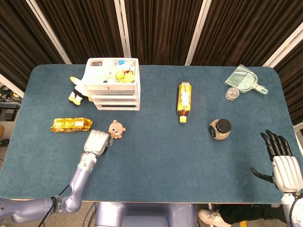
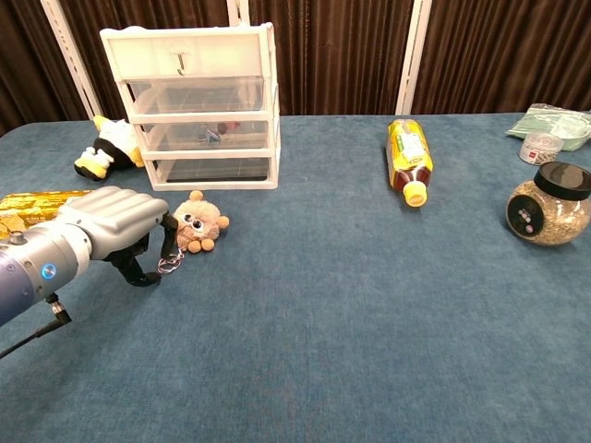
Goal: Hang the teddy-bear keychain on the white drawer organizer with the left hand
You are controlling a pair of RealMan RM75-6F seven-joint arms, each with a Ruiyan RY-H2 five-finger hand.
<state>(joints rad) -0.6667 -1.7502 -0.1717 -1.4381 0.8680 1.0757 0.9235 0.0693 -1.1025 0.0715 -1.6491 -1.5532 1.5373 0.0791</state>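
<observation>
The teddy-bear keychain (image 1: pixel 116 128) lies on the blue table just in front of the white drawer organizer (image 1: pixel 113 83). In the chest view the bear (image 2: pixel 199 222) faces me and its metal ring (image 2: pixel 169 266) lies on the cloth. My left hand (image 2: pixel 115 222) is beside the ring, fingers curled down beside the bear, thumb (image 2: pixel 138 275) low next to the ring; nothing is lifted. From above, the ring shows beside the left hand (image 1: pixel 96 141). A small hook (image 2: pixel 182 63) sits on the organizer's (image 2: pixel 199 106) top drawer front. My right hand (image 1: pixel 280 160) hovers with fingers spread at the front right.
A penguin plush (image 1: pixel 76 91) lies left of the organizer. A gold snack pack (image 1: pixel 71 124) is left of my left hand. A yellow-labelled bottle (image 1: pixel 184 100) lies mid-table, a black-lidded jar (image 1: pixel 220 128) to its right, a green dustpan (image 1: pixel 245 79) and a small cup (image 1: pixel 232 93) at the back right.
</observation>
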